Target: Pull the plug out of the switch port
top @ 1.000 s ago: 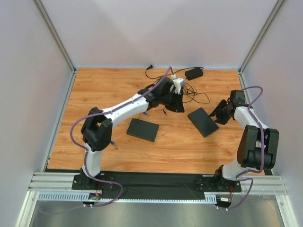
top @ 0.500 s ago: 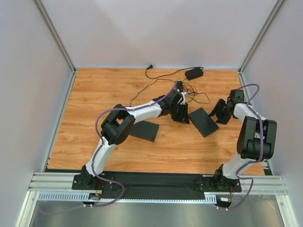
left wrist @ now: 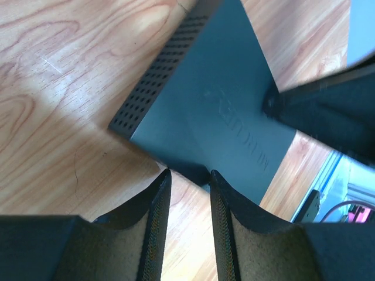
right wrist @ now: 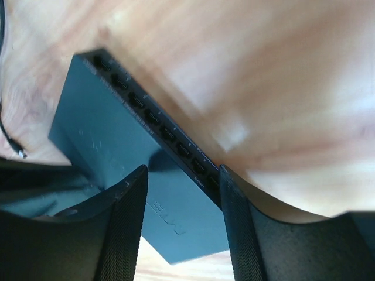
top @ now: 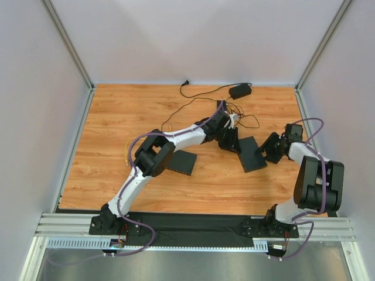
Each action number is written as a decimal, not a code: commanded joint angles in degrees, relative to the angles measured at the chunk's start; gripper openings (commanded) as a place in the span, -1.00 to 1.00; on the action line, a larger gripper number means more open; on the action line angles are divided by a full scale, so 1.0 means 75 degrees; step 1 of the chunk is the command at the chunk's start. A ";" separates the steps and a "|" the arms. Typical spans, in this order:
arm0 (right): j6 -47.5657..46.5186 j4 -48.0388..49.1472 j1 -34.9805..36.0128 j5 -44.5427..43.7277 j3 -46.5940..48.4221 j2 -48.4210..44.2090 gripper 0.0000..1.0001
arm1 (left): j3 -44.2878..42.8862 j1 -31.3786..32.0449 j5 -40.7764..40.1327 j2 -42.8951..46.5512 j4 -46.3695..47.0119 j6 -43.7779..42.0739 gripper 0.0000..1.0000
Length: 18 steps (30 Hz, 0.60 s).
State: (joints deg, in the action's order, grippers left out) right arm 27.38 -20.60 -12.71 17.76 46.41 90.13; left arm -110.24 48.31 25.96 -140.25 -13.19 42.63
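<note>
The switch (top: 252, 153) lies flat, right of centre. Your right gripper (right wrist: 183, 170) spreads wide astride its socket edge, and your left gripper (left wrist: 188, 173) is narrowed at its corner. Light, rigid, likely slippery: pin it across the case.

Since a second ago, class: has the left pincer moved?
Yes. The left pincer moved away from the adapter, nearer the table's front edge and the switch.

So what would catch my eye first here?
Both grippers meet at one flat black box, the switch, right of centre: the left gripper at a corner, the right gripper astride its socket edge. A second black box lies left of it, and a power brick at the far edge.
</note>
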 commanded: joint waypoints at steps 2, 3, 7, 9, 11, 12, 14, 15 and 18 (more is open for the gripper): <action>0.0709 0.0473 0.0054 0.0713 -0.1192 -0.1174 0.03 | -0.0325 0.0039 0.0078 -0.0168 -0.0198 -0.0293 -0.19; 0.0883 0.0589 0.0077 0.0830 -0.1370 -0.1351 0.03 | -0.0395 0.0050 0.0136 -0.0168 -0.0233 -0.0328 -0.19; 0.1574 0.0929 0.0719 0.1182 -0.2355 -0.2579 0.01 | -0.0583 0.0050 0.0324 -0.0226 -0.0444 -0.0621 -0.19; 0.2205 0.1210 0.1025 0.1230 -0.2834 -0.3038 0.00 | -0.0641 0.0050 0.0592 -0.0238 -0.0409 -0.0680 -0.19; 0.2606 0.1410 0.1516 0.1137 -0.3105 -0.3669 0.00 | -0.0700 0.0050 0.0722 -0.0227 -0.0421 -0.0773 -0.19; 0.2805 0.1527 0.1658 0.1101 -0.3188 -0.3859 0.00 | -0.0758 0.0050 0.0781 -0.0226 -0.0456 -0.0797 -0.19; 0.2994 0.1493 0.2104 0.0879 -0.3212 -0.4270 0.00 | -0.0829 0.0050 0.0782 -0.0145 -0.0724 -0.0926 -0.20; 0.2948 0.1156 0.2151 0.0785 -0.3154 -0.4364 0.00 | -0.0864 0.0027 0.0515 -0.0075 -0.0900 -0.1112 -0.20; 0.2422 0.0290 0.2152 0.0363 -0.2698 -0.4599 0.01 | -0.0399 -0.0043 -0.0386 0.0545 -0.1428 -0.1359 -0.18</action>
State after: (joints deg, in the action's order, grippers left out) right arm 45.23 -15.77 3.25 22.83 22.46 57.43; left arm -114.13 48.18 27.40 -141.03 -18.85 35.62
